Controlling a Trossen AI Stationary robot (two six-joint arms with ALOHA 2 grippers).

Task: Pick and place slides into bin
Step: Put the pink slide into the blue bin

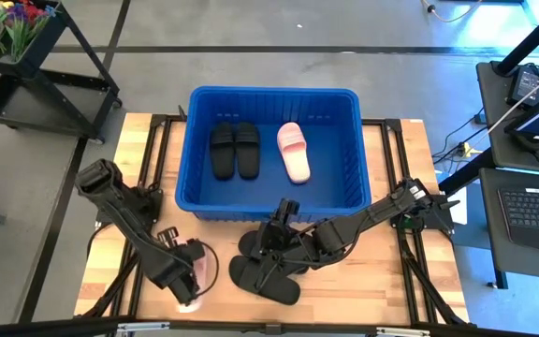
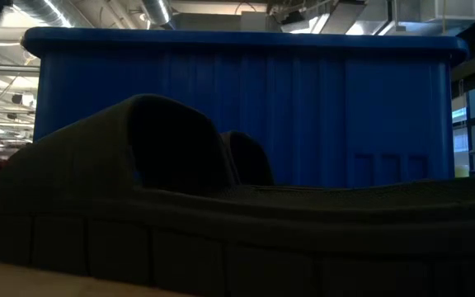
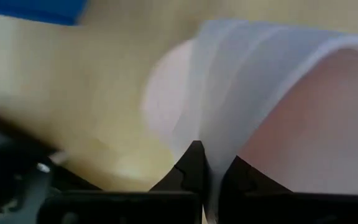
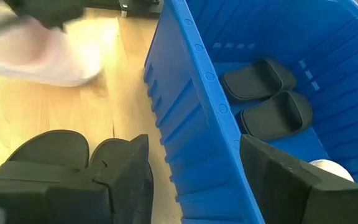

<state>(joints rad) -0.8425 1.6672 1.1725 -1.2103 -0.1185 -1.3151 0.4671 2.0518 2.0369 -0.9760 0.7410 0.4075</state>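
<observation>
The blue bin [image 1: 269,98] stands at the table's far middle. In it lie a black pair of slides [image 1: 235,150] and one pale pink slide [image 1: 294,152]. Two more black slides [image 1: 265,279] lie on the table before the bin's near wall and fill the low view [image 2: 221,231]. My left gripper [image 1: 189,273] is at the near left, shut on the second pink slide [image 1: 204,267]. My right gripper [image 1: 280,213] is open and empty above the black slides, close to the bin's near wall [image 4: 191,124]. My left gripper pinches the pink slide's wide strap at its edge [image 3: 219,149] between its two fingers [image 3: 191,168], one finger under the strap and one outside it. The arm hides most of the slide in the high view, so I cannot tell whether its sole is on the table.
Bare wood lies to the left and right of the bin and between the two arms. A black cart with flowers [image 1: 26,56] stands beyond the far left corner. Desks with a keyboard [image 1: 536,206] stand to the right of the table.
</observation>
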